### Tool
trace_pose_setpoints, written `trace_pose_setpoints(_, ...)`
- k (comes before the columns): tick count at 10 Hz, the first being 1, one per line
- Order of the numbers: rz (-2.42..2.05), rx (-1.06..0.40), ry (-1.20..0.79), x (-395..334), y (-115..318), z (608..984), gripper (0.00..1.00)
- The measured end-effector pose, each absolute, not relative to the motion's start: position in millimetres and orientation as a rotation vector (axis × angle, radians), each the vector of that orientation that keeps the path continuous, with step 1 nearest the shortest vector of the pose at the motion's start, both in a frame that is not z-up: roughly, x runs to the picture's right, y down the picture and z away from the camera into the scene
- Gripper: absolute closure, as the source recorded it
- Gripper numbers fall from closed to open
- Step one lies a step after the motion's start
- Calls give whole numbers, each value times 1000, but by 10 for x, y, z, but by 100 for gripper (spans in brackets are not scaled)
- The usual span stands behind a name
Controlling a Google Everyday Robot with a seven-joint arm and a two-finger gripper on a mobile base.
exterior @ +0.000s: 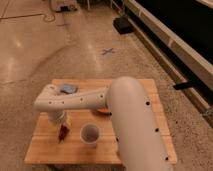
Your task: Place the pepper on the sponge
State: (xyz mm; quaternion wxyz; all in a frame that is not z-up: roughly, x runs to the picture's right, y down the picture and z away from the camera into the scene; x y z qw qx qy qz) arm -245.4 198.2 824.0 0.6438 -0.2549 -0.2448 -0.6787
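pepper (62, 133) dark red | sponge (68, 89) blue-grey | hand (60, 122) white, just above pepper | cup (89, 134) white

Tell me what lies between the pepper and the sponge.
In the camera view, the robot's white forearm crosses between pepper and sponge; the gripper hangs just over the pepper.

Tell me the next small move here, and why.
Probably a short lift straight up. The gripper is low over the pepper at the near left of the table, beside the cup; the sponge lies farther back. Whether the pepper is gripped is not visible, and a small lift would show it.
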Motion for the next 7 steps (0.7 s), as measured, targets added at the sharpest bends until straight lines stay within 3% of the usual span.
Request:
trace_pose_setpoints(3, -1544, -574, -527, -2388, 1683, 8065, 80)
trace_pose_setpoints(4, -1542, -571, -511, -2348, 1549, 7971, 84)
trace_pose_setpoints(7, -1545, -557, -479, -2248, 1308, 7762, 85)
